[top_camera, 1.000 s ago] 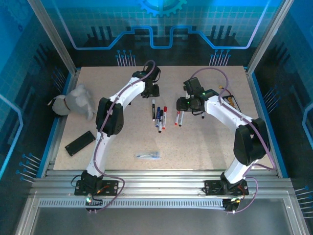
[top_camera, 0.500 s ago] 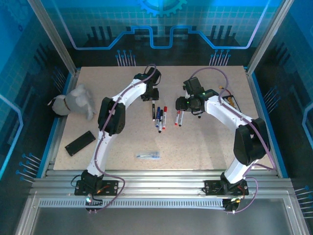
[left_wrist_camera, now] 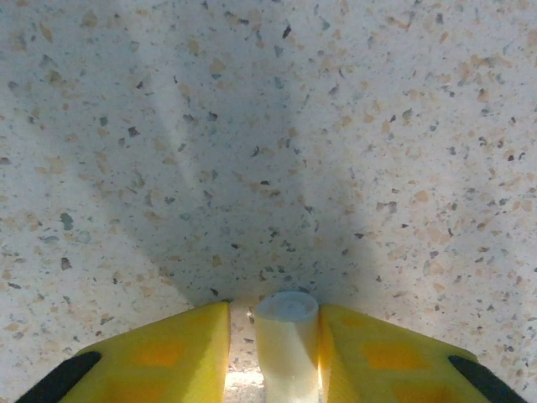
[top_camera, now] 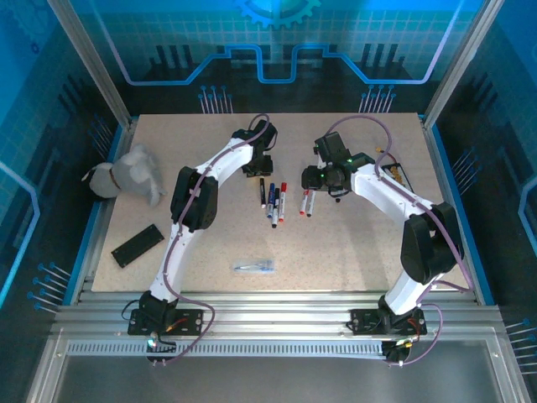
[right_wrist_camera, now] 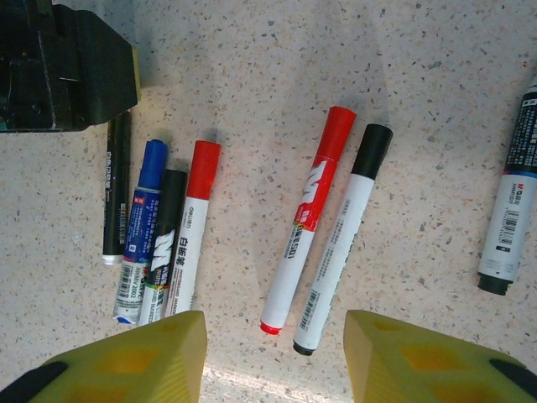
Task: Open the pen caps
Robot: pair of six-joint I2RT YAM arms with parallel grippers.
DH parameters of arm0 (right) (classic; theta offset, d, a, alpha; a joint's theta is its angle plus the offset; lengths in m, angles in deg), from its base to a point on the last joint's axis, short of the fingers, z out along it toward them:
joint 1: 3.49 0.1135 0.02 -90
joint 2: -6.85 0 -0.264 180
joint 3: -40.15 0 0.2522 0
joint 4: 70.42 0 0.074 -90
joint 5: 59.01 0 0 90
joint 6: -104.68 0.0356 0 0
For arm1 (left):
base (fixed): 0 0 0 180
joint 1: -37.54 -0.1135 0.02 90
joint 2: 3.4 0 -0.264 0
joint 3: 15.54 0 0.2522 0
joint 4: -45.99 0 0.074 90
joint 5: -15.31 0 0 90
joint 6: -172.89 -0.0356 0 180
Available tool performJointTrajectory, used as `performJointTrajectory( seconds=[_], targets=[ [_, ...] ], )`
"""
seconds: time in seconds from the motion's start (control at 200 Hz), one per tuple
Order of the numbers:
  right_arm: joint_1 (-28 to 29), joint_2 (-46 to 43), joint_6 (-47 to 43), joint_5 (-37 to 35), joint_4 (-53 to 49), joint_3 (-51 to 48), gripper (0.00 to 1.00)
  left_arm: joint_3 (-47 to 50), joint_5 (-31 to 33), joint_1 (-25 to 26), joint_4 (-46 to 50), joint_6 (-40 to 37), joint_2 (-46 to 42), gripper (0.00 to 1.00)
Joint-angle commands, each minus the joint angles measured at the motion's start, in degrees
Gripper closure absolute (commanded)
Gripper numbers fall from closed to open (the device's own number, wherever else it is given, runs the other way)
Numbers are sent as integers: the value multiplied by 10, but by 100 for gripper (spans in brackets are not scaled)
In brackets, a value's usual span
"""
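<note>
The speckled tabletop (top_camera: pixel 352 243) carried everything. My right fingers (right_wrist_camera: pixel 143 353) stood wide apart, holding nothing, above a red pen (right_wrist_camera: pixel 306 222) and a black-capped pen (right_wrist_camera: pixel 340 243) that lay side by side just right of centre. My left fingers (left_wrist_camera: pixel 176 348), a little farther and to the left, were narrowly apart around a pale pen end (left_wrist_camera: pixel 287 336), one touching it, a sliver of gap at the other. Four more pens (right_wrist_camera: pixel 191 235) lay bunched left of the pair. The red cap (right_wrist_camera: pixel 338 133) and black cap (right_wrist_camera: pixel 373 149) sat on their barrels.
</note>
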Motion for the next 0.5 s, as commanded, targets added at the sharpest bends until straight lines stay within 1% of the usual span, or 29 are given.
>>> performJointTrajectory(
  seconds=[0.0,0.075,0.21,0.26,0.315,0.385,0.495],
  targets=[
    [3,8,0,14,5,15,53,-17,-8,6,16,5,22,70],
    [3,9,2,18,7,14,53,-17,-8,6,17,4,25,75],
    [3,12,7,38,22,8,54,-16,-7,6,16,5,27,81],
    [3,14,12,50,32,2,54,-15,-5,5,17,4,27,87],
    [4,17,18,66,43,-2,54,-15,-5,3,17,5,25,90],
    [6,22,25,86,59,-7,55,-14,-7,-1,19,6,21,100],
    [10,34,37,122,88,-14,56,-6,-10,-10,17,5,2,100]
  ],
)
